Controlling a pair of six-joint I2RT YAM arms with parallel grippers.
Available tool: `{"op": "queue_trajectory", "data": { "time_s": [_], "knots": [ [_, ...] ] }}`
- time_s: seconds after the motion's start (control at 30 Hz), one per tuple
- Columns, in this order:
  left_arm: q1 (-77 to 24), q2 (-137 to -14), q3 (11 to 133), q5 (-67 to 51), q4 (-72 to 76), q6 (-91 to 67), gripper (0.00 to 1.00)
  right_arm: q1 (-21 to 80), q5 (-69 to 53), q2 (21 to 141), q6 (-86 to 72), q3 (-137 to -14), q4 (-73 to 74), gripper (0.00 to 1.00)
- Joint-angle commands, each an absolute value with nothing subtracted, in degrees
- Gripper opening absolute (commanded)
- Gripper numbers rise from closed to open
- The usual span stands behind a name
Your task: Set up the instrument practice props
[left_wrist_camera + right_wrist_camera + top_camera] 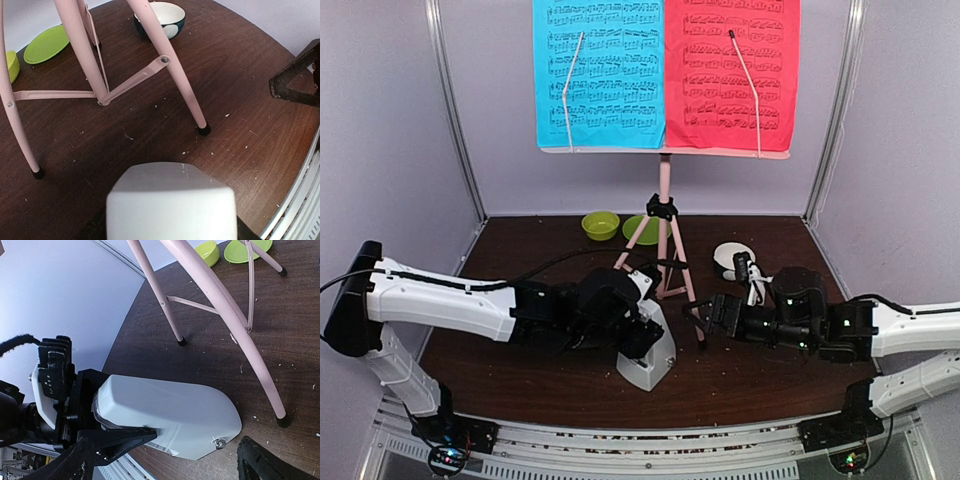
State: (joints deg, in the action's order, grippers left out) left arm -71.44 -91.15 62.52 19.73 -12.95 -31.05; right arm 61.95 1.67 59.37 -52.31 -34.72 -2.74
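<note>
The left gripper (638, 338) is clenched on the narrow top of the white metronome (652, 366), which stands upright on the dark table (770, 385) just in front of the pink music stand (665, 180). The right wrist and overhead views show this grip, with black fingers clamped on the pale casing. The left wrist view shows just the metronome's top and the dark tips of its own fingers.

Only the overhead view shows the stand's desk, carrying the blue music sheet (600, 75) on the left and the red music sheet (732, 70) on the right.

The right gripper (705, 318) sits near the metronome, beside a tripod foot. Its fingers are spread wide, gripping nothing. Farther right rests a white bowl (733, 257).
</note>
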Motion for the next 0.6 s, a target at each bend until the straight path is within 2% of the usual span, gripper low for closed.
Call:
{"op": "queue_trajectory", "data": {
  "time_s": [0.0, 0.07, 0.13, 0.33, 0.57],
  "knots": [
    [-71.0, -87.0, 63.4, 19.8, -8.2, -29.5, 0.59, 62.1, 3.5, 60.7, -50.7, -38.1, -0.4, 1.0],
    [-71.0, -84.4, 60.6, 19.6, -6.5, -29.5, 0.62, 62.1, 3.4, 61.8, -50.7, -39.6, -0.1, 1.0],
    [-71.0, -81.1, 57.2, 19.1, -3.8, -29.0, 0.72, 62.1, 3.0, 63.3, -50.4, -41.3, 0.0, 1.0],
    [-71.0, -75.6, 50.1, 17.8, 1.7, -26.3, 0.8, 62.2, -0.1, 68.9, -50.4, -46.2, -1.0, 1.0],
    [-71.0, -73.7, 46.9, 16.7, 5.0, -26.3, 0.77, 62.5, -1.5, 72.8, -50.8, -49.3, -1.4, 0.99]
  ]
}}
